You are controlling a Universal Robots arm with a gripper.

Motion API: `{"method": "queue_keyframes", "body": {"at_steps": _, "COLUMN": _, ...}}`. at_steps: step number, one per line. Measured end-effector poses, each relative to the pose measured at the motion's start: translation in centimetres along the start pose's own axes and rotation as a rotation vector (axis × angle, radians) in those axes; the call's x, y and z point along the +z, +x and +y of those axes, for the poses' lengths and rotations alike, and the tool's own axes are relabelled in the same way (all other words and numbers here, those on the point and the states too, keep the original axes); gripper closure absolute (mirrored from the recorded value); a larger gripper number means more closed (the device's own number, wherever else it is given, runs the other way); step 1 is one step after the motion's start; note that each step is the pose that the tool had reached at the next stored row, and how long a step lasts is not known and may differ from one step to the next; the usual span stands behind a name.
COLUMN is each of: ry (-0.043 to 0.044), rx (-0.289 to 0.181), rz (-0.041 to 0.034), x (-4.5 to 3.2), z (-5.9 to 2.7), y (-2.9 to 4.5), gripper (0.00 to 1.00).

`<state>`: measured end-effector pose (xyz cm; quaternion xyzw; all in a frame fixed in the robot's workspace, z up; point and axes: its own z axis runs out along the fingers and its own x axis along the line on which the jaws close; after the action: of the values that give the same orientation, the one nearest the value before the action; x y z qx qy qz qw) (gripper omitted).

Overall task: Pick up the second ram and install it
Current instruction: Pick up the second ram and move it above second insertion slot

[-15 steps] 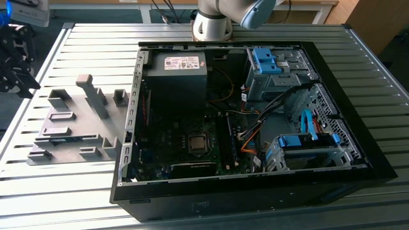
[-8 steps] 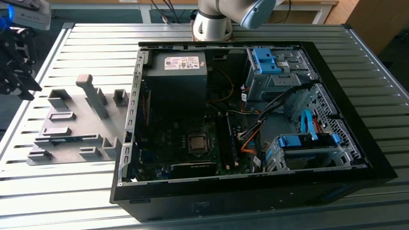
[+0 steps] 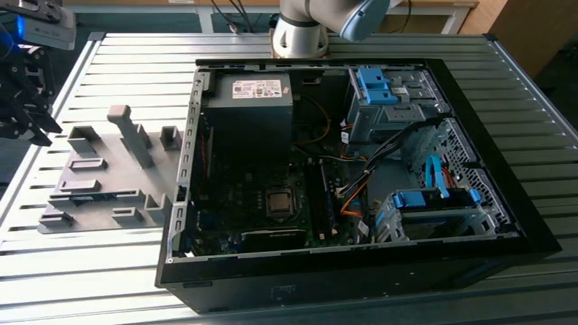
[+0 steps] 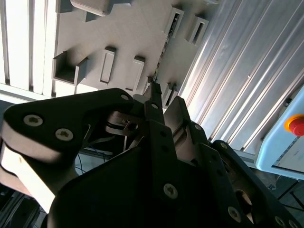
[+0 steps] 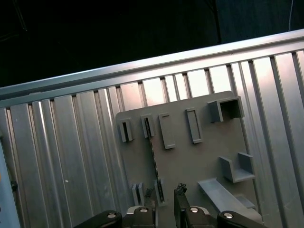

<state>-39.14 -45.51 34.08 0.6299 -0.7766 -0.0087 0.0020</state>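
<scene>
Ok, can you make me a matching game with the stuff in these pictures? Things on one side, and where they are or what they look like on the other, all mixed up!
Things:
1. second ram
2. gripper
3. computer case
4. round button

Matches:
A. red
B. lying open on the table
C. on its edge in the grey holder plate
D. open and empty, above that plate

Pairs: 1-C, 2-D, 3-B, 4-A
</scene>
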Motion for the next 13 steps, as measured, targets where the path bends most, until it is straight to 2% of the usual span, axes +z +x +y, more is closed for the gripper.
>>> {"method": "queue_keyframes", "body": {"at_steps": 10, "ry": 0.0004, "rx": 0.000, "rz": 0.0001, "x": 0.15, "z": -0.01, "y": 0.05, "gripper": 0.70}}
{"method": "queue_keyframes", "body": {"at_steps": 13, "ry": 0.0004, "rx": -0.018, "rz": 0.0003, "x": 0.34, "z": -0.01, "y": 0.18, "gripper": 0.70}}
